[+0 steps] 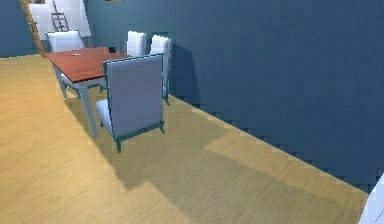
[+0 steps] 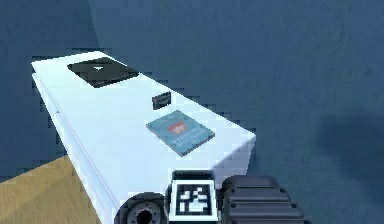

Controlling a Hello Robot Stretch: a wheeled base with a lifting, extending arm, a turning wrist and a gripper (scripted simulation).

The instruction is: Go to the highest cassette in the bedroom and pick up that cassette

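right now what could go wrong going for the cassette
The small dark thing on the white cabinet is too small to confirm as a cassette, so the pick may be wrong. It lies between a flat black item and a blue book; a reach could knock either. Driving ahead, the chair by the table could be bumped.

Forward view faces a table (image 1: 85, 62); arm side view closely overlooks a cabinet (image 2: 110, 112).

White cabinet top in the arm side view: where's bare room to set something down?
The white top is bare in a long strip along its left edge, beside the blue book and the small dark thing. A smaller gap lies between that thing and the flat black item. The book's end is crowded.
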